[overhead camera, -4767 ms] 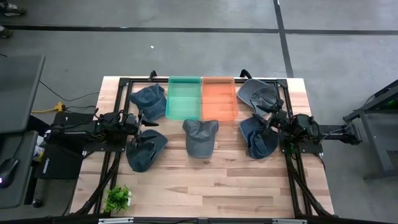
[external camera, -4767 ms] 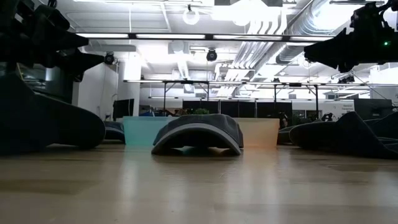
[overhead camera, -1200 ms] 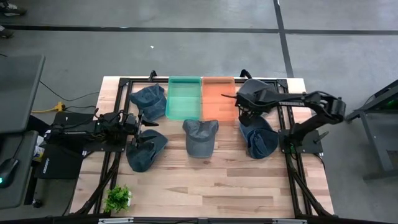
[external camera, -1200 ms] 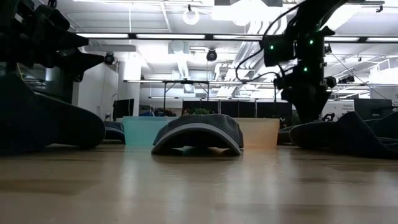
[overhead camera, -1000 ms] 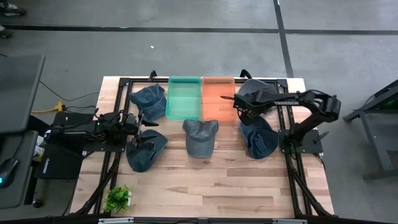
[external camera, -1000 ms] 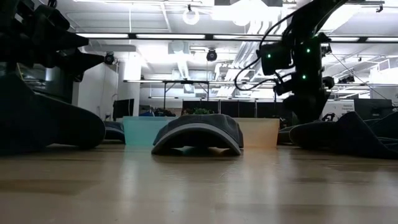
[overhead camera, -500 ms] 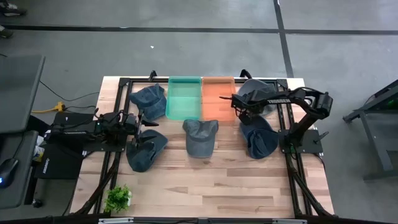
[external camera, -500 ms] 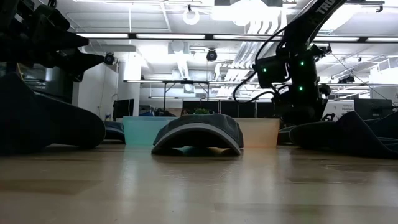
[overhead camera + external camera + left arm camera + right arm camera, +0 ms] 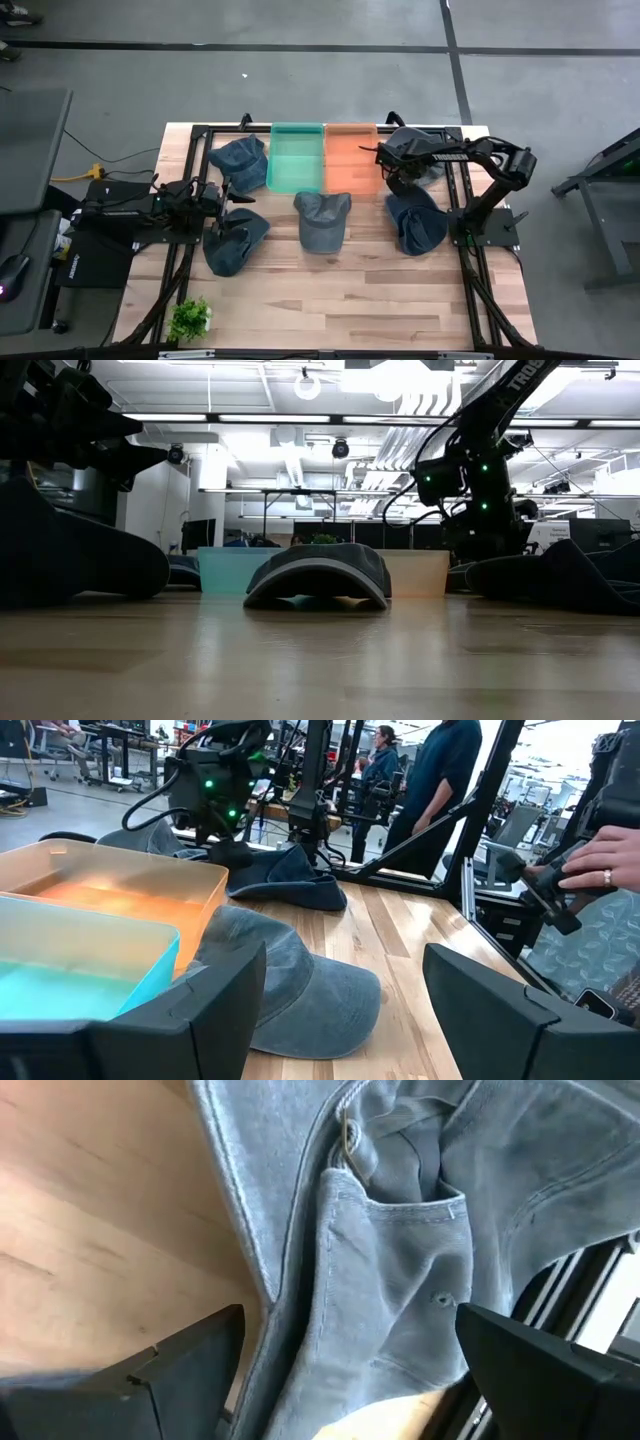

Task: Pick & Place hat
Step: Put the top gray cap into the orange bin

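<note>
Right wrist view shows the right gripper wide open just above the grey hat by the orange bin, probably not grabbed yet, both bins empty.

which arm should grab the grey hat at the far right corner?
Right. The right gripper hangs open over the grey hat, fingers straddling it. The left gripper waits across the table.

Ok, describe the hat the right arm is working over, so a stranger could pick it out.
Start at the orange bin at the table's far edge. The hat lies just beside it, in the far right corner. It is the lighter grey one, under the right end effector.
</note>
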`<action>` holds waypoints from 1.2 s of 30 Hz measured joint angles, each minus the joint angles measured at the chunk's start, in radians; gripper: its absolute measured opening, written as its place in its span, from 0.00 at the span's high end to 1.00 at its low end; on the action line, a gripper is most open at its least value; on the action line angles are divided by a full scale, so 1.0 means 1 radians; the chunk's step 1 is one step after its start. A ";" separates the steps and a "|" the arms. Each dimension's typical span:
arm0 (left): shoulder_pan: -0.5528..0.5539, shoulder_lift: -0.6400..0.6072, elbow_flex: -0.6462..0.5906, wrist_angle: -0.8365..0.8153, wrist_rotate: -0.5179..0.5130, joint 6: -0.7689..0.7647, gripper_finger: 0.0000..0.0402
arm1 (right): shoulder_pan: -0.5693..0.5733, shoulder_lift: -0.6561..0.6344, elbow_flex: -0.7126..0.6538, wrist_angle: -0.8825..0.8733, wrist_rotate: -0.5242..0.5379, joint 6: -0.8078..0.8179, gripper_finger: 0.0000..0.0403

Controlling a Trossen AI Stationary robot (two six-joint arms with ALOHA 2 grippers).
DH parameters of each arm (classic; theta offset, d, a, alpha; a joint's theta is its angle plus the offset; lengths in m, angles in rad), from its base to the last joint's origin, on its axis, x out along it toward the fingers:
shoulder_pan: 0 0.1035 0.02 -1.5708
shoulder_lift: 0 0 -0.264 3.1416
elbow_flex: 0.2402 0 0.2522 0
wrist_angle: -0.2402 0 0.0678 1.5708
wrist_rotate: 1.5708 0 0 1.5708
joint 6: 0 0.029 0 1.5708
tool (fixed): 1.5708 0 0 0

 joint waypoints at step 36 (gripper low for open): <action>0.000 0.000 0.000 0.000 0.000 0.000 0.33 | -0.236 -0.001 -0.056 0.135 -0.375 0.030 0.11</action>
